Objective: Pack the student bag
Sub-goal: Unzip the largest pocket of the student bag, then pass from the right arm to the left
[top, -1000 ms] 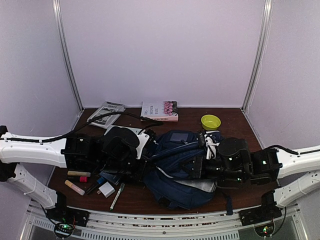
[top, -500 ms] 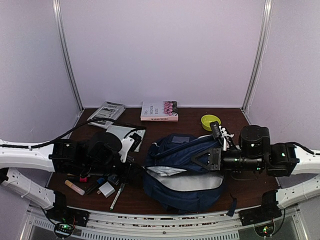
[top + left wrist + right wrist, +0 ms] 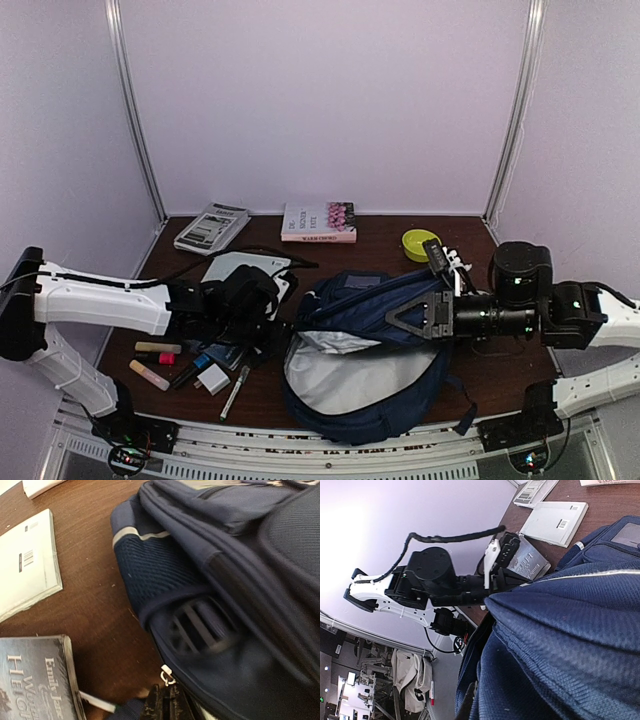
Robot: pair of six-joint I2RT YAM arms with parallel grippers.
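Looking down from the top camera, the student bag (image 3: 372,400) lies mid-table between the arms, its mouth gaping onto the grey lining (image 3: 350,368). The right gripper (image 3: 395,318) is closed narrow on the bag's upper flap and holds it raised. The left gripper (image 3: 273,336) is pinched shut at the bag's left rim. A pale marker (image 3: 149,375), a white block (image 3: 213,379) and a pen (image 3: 236,391) lie near the left arm, so a careless sweep of it could scatter them toward the near edge. A flowered book (image 3: 320,222) and a green bowl (image 3: 421,244) sit well apart at the back.

From the left wrist, the jaws are pressed together with the zip pull (image 3: 167,676) right at their tips. I judge that they pinch it, though the contact sits at the frame's edge. Such a small hold could slip under a skewed tug, letting the mouth sag closed. A dark paperback (image 3: 35,680) lies just beside the fingers and might be dragged along.

From the right wrist, blue fabric fills the view and the grip itself is hidden. If the flap slid free here, the opening would likely collapse. A white booklet (image 3: 555,522) rests beyond the left arm.
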